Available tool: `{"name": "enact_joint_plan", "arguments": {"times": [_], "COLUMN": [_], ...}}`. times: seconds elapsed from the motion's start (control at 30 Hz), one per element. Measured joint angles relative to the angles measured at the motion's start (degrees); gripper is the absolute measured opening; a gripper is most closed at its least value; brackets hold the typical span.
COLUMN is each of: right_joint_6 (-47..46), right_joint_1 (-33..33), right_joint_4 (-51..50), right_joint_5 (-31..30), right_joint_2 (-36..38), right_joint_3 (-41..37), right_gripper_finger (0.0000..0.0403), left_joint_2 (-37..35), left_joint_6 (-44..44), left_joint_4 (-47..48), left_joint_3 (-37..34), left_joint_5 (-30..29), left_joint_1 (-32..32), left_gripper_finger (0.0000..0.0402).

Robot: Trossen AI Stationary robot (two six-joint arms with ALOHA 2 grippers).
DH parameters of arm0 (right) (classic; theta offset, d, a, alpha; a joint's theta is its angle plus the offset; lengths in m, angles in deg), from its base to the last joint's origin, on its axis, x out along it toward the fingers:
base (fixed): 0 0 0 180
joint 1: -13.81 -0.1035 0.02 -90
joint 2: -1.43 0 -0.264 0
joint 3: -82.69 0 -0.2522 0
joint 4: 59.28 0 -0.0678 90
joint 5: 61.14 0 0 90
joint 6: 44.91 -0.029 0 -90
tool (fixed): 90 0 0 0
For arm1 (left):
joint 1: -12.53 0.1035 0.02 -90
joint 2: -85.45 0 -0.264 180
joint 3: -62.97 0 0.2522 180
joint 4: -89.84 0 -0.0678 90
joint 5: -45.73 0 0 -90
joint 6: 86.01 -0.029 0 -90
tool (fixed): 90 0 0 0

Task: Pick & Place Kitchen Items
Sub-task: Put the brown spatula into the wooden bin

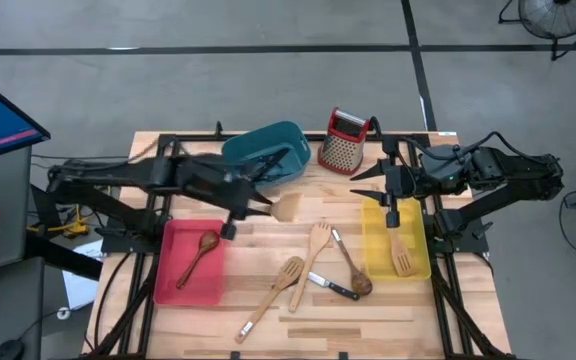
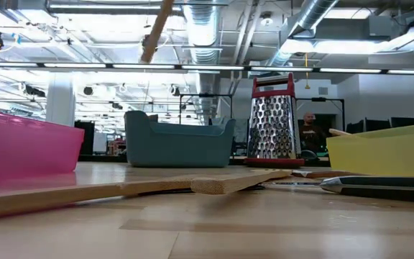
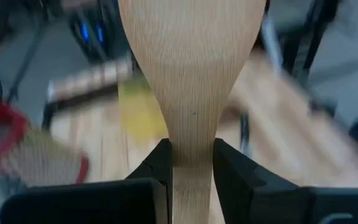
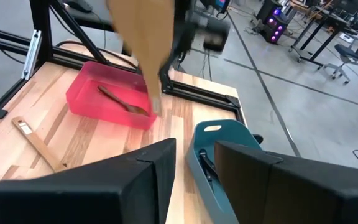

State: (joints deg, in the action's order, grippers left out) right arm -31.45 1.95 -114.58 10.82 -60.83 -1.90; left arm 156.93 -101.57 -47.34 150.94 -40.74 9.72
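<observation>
pale wooden spatula, broad rounded blade

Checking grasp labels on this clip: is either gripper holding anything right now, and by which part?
The left gripper holds a pale wooden spatula, clamped at the neck just below its blade. The right gripper, above the yellow bin, holds nothing.

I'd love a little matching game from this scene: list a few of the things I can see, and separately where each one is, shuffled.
Things:
1. dark wooden spoon
2. slotted pale spatula
3. pale wooden spatula
4. box grater

Places:
A. held in the left gripper
B. standing on the table beside the teal bin
C. lying in the red bin
D. lying in the yellow bin

Pairs: 1-C, 2-D, 3-A, 4-B
</observation>
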Motion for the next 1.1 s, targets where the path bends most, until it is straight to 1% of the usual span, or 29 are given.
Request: {"name": "enact_joint_plan", "arguments": {"times": [0.13,0.27,0.33,0.37,0.43,0.77,1.0,1.1], "right_joint_6": [0.0,0.0,0.0,0.0,0.0,0.0,0.0,0.0], "right_joint_1": [0.0,0.0,0.0,0.0,0.0,0.0,0.0,0.0], "right_joint_4": [0.2,0.1,0.2,0.2,0.1,0.1,0.3,0.1], "right_joint_5": [0.0,0.0,0.0,0.0,0.0,0.0,0.0,0.0], "right_joint_2": [0.0,0.0,0.0,0.0,0.0,0.0,-0.4,-1.0], "right_joint_3": [0.0,0.0,0.0,0.0,0.0,0.0,0.0,-0.1], "right_gripper_finger": [0.0122,0.0122,0.0122,0.0122,0.0122,0.0122,0.0122,0.0122], "left_joint_2": [-4.8,-7.7,-8.7,-9.0,-9.3,-9.2,-9.2,-9.2], "left_joint_6": [3.4,5.4,6.0,6.0,6.6,8.6,9.7,10.5], "left_joint_4": [-5.1,-9.9,-13.1,-13.2,-15.8,-22.3,-29.5,-32.6], "left_joint_3": [0.0,0.0,0.0,0.0,0.0,0.0,0.0,0.0], "left_joint_5": [3.9,9.5,11.4,12.0,13.4,18.4,28.4,31.2], "left_joint_1": [-0.2,-0.5,-0.6,-0.8,-1.0,-1.1,-1.1,-1.5], "left_gripper_finger": [0.0062,0.0062,0.0062,0.0062,0.0062,0.0062,0.0062,0.0062]}}
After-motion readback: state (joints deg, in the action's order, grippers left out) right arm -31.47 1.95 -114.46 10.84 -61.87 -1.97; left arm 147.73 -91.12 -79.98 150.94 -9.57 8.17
